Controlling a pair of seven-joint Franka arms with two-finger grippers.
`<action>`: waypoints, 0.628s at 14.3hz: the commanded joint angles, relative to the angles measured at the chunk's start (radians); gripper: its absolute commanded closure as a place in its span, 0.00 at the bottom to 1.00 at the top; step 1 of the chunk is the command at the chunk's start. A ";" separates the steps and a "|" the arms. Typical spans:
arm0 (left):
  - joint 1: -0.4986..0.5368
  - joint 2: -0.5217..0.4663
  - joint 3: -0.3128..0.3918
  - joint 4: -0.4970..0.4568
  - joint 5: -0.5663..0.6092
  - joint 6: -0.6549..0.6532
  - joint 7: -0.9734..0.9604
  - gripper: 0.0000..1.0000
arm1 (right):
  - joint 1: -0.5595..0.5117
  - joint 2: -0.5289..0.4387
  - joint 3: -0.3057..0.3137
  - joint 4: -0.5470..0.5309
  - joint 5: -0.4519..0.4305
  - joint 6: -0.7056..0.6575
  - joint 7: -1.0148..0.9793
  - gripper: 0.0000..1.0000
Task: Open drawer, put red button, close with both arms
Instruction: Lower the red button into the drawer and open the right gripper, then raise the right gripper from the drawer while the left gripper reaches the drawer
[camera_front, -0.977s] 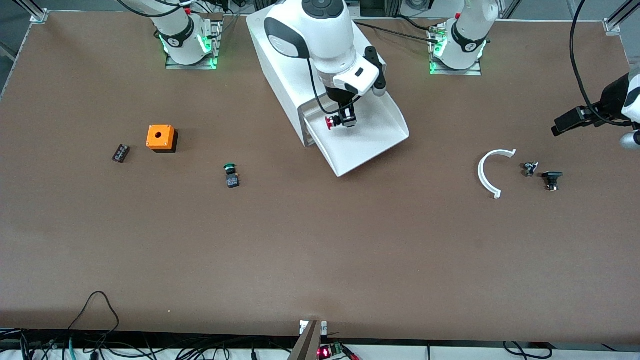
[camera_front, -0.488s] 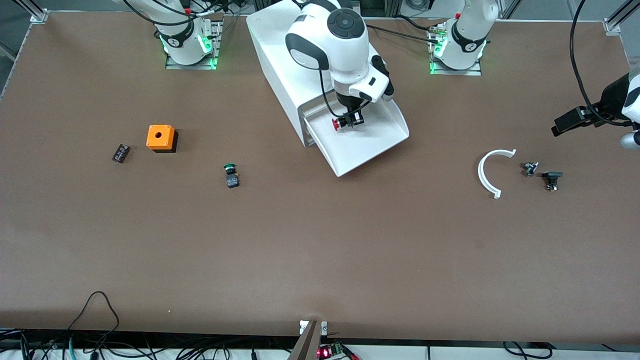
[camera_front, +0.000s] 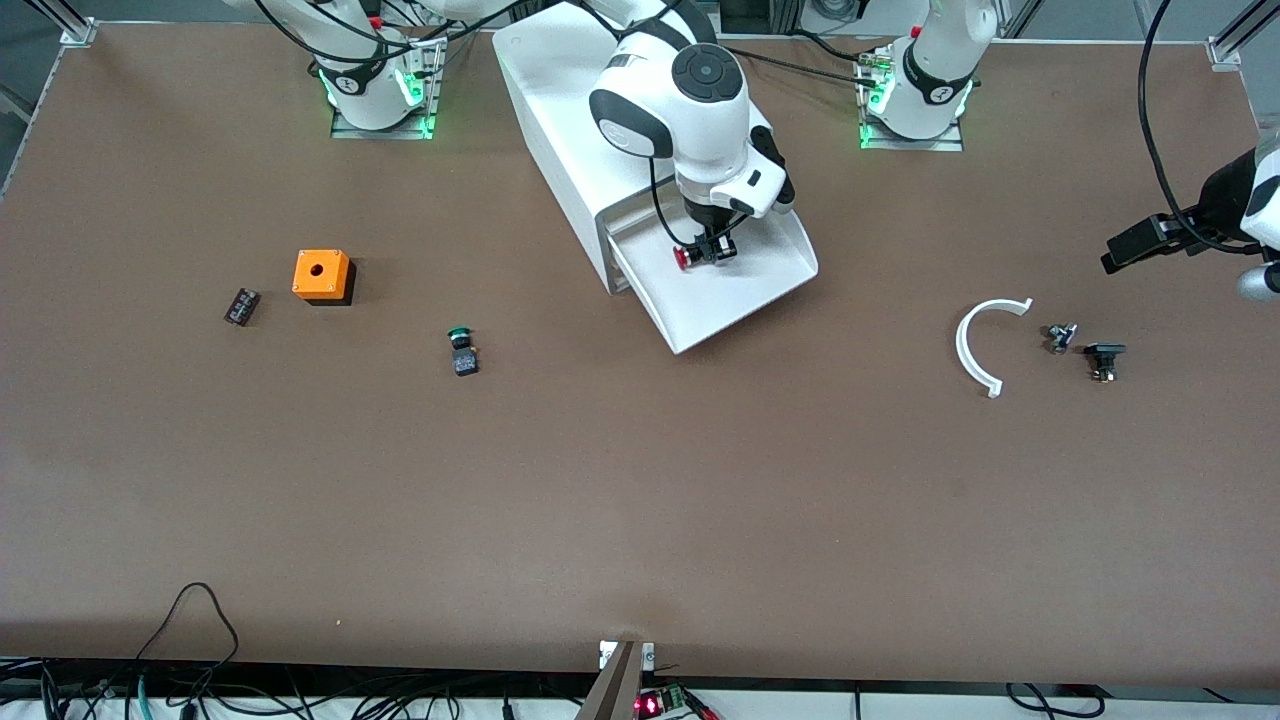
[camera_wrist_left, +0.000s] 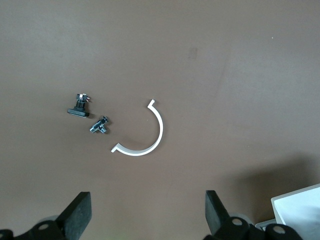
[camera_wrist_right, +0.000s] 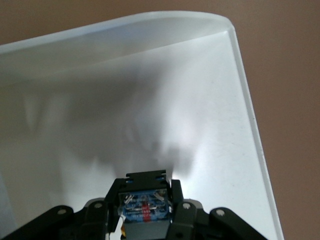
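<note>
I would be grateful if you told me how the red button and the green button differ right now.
The red button is gripped in the right hand over the open drawer; the green button lies free on the table. Their caps are red and green. Both have dark blocky bodies.

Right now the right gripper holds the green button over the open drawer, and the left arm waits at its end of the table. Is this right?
One thing is wrong: the right gripper holds the red button, as the front view shows. The green button lies on the table. The drawer is open, and the left gripper waits, open, at its end.
</note>
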 joint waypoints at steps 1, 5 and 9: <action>-0.008 0.017 -0.001 0.024 0.031 0.001 -0.013 0.00 | 0.009 0.005 -0.005 0.025 -0.008 0.002 0.025 0.00; -0.014 0.037 -0.001 0.024 0.022 0.034 -0.015 0.00 | 0.000 -0.035 -0.002 0.121 -0.008 -0.065 0.052 0.00; -0.075 0.117 -0.065 -0.018 -0.007 0.166 -0.152 0.00 | -0.053 -0.112 -0.005 0.217 -0.009 -0.193 0.144 0.00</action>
